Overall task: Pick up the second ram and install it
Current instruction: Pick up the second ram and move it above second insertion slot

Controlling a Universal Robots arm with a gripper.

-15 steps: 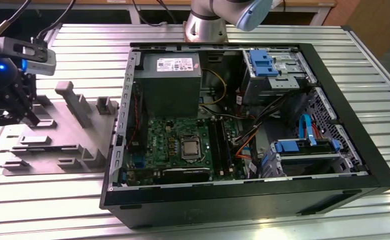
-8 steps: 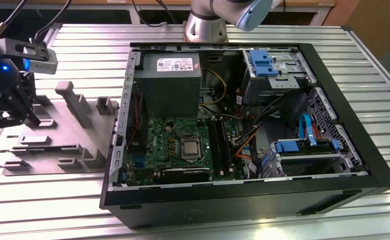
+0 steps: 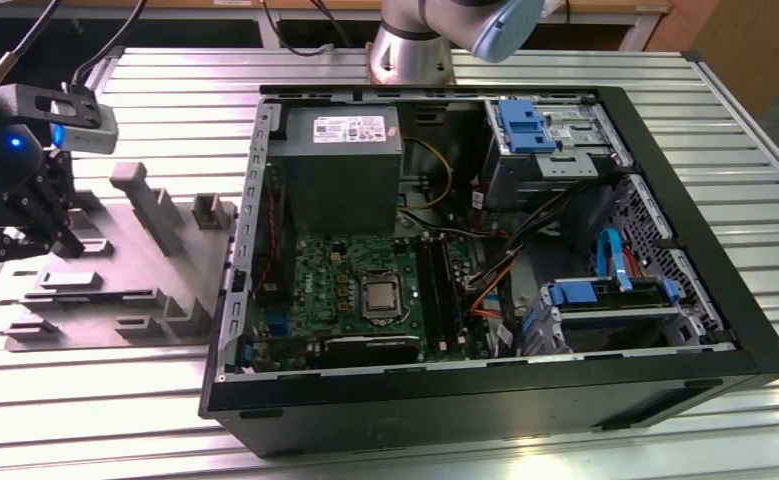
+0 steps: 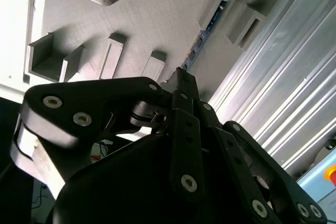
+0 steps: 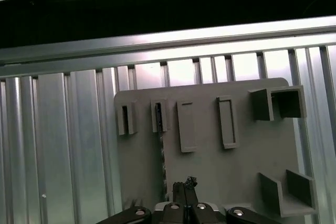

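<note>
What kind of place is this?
Probably a robot PC-assembly bench: an open computer case on a slatted metal table, a grey parts fixture beside it, and a robot arm behind.

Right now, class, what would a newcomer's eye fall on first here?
The open black computer case sits in the middle of the exterior view, its green motherboard exposed. On that view's left, the end effector hangs over a grey fixture plate, where the first wrist view shows the second ram standing on edge.
</note>
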